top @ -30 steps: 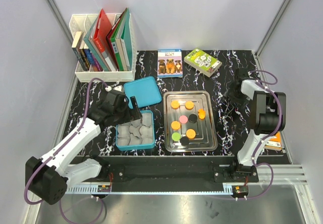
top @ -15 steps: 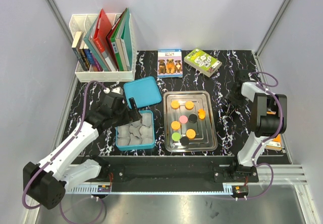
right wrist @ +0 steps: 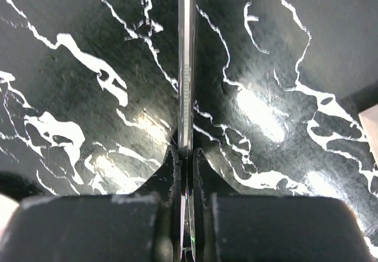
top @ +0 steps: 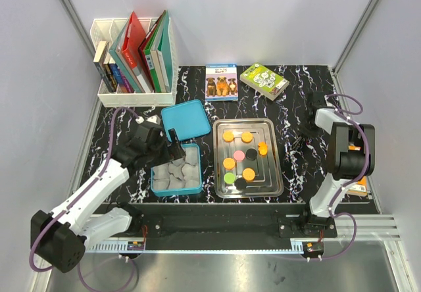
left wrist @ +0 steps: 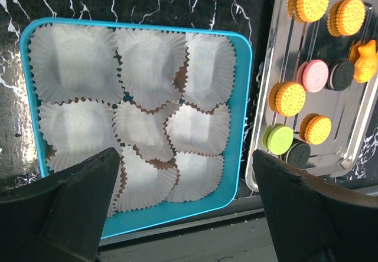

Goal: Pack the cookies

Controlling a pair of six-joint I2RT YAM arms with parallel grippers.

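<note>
1. The small round sandwich cookies (left wrist: 286, 98), mostly orange w/ two black, one pink and one green, all lie on the shallow silver metal tray (left wrist: 277, 49). None is in the box, so we judge the packing has not begun.
2. The teal rectangular plastic box (left wrist: 242, 43) stands just beside the tray, on the left arm's side. It is filled w/ white crinkled paper cups (left wrist: 142, 120), all empty. We think each cup is meant for one cookie, i.e. the cups keep the pieces apart.
3. The teal flat lid (top: 186, 120) lies off the box, close at its far edge, so the box is open from above for loading.
4. The left gripper (left wrist: 184, 156) hangs over the box, its black fingers (left wrist: 77, 203) spread wide w/ nothing between them. It looks down on the cups, not on the tray. For a first pick it would need to go sideways, over the tray.
5. The right gripper (right wrist: 186, 156) is near the black marbled table (right wrist: 88, 49), on the far side of the tray from the box. Its fingers are pressed together on a thin shiny metal strip (right wrist: 186, 55), which we see only edge-on. We cannot tell what tool it is; perhaps sth. for lifting cookies, but this is a guess.
6. Risk, in our opinion: the cups are light and overlap each other, so a cookie put down carelessly may tip one or land between two.
</note>
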